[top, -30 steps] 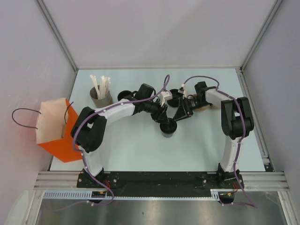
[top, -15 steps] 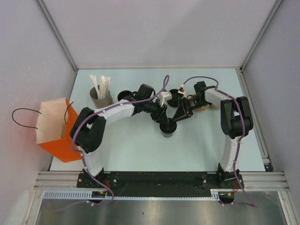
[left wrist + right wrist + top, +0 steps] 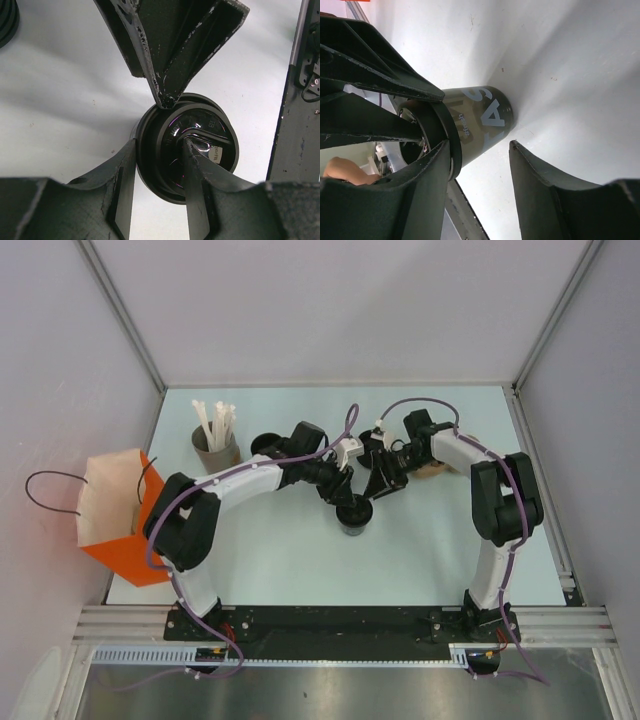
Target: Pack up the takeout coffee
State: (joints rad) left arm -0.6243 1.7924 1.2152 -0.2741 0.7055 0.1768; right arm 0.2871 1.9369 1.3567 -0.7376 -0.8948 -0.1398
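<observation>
Pale bench (image 3: 300, 560), coffee (image 3: 354, 515) standing mid-bench: left tool (image 3: 155, 165) straddles its rim, one finger on the lid, right tool (image 3: 480, 165) parted at its side. Lidding, seemingly; bag (image 3: 115, 515) next.

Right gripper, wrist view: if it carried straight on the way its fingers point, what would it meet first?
Probably the takeout coffee: the right gripper has one finger against the cup's lid rim and the other beside its wall. Past the cup only bare table shows. Depth is hard to judge here.
</observation>
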